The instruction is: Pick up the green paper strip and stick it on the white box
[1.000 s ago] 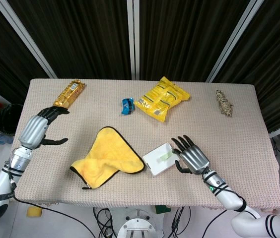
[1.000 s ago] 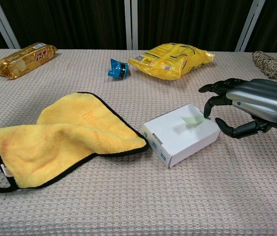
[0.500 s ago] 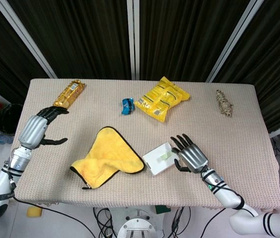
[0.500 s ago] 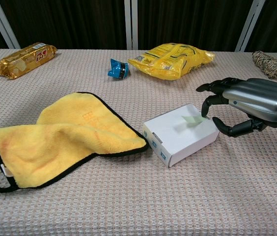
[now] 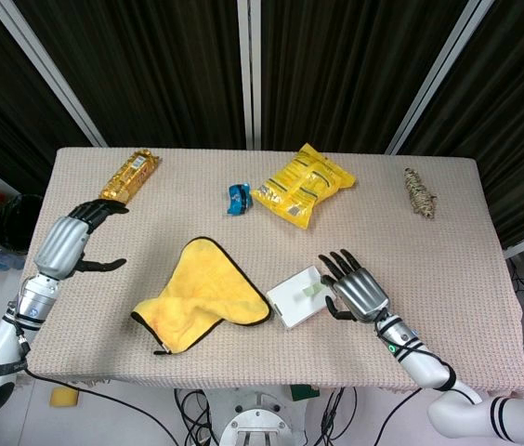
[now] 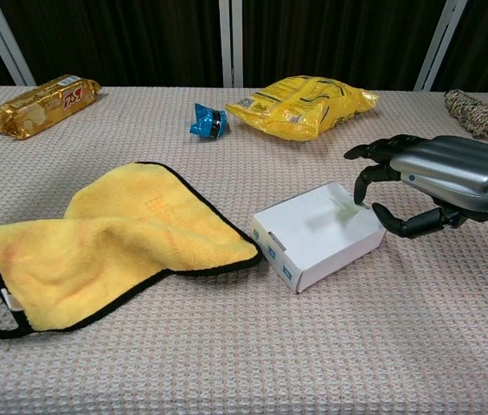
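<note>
left hand [image 5: 69, 243] hovers over the desk's [image 5: 466, 242] left edge, fingers apart and gripping nothing. next, the crumpled yellow microfibre cloth [image 6: 97, 238], then the flat white cardboard box [image 6: 317, 233] with the pale green paper strip [image 6: 344, 206] held up over its top right corner. right hand [image 6: 439, 181] hovers just beside it, fingers spread, the strip at its fingertip.
</note>
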`<state>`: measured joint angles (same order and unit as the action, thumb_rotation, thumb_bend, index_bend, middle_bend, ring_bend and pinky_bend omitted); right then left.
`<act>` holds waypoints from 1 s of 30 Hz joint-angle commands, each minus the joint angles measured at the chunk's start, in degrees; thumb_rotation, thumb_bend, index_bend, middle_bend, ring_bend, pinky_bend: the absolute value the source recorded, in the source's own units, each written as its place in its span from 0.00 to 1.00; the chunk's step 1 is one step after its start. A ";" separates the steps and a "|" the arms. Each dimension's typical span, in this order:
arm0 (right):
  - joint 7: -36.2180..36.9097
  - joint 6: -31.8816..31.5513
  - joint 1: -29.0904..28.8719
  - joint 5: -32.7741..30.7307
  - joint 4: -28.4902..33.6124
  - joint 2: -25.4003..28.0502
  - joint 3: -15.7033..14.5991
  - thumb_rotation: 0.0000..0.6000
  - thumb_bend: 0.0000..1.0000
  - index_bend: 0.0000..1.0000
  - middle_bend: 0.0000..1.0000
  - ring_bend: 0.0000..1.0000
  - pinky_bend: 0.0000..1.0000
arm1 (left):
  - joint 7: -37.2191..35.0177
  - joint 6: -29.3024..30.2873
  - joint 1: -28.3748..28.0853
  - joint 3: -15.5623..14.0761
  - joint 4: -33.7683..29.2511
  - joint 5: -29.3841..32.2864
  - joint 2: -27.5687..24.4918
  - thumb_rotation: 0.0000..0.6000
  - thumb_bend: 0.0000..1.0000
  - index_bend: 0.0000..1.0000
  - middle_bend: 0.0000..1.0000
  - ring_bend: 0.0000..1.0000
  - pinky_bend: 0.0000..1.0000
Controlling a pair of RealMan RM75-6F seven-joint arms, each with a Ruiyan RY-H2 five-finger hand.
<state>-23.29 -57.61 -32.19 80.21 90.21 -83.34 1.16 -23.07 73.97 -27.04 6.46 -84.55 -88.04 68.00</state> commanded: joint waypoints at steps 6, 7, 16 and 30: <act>1.57 -0.99 0.26 2.26 0.80 0.65 -0.74 0.45 0.62 0.30 0.00 0.00 0.00 | 0.15 0.15 0.01 0.04 -0.23 -0.09 -0.09 1.00 0.04 0.25 0.23 0.18 0.21; 1.63 -0.98 0.27 2.42 0.92 0.71 -0.86 0.45 0.62 0.30 0.00 0.00 0.00 | 0.17 0.13 0.01 0.03 -0.26 -0.11 -0.09 1.00 0.04 0.25 0.23 0.18 0.21; 1.29 -0.41 0.26 2.54 1.19 0.66 -1.30 0.45 0.62 0.30 0.00 0.00 0.00 | 0.29 0.04 -0.06 0.05 -0.36 -0.11 -0.08 1.00 0.04 0.25 0.23 0.18 0.21; 0.54 0.10 0.17 1.83 1.19 0.31 -1.26 0.46 0.62 0.30 0.00 0.00 0.00 | 0.22 0.19 0.03 0.04 -0.43 -0.15 -0.27 1.00 0.04 0.25 0.23 0.18 0.21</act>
<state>-22.80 -57.46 -32.04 82.00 91.36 -83.04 -0.11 -22.85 74.17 -27.01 6.50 -84.99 -88.19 67.73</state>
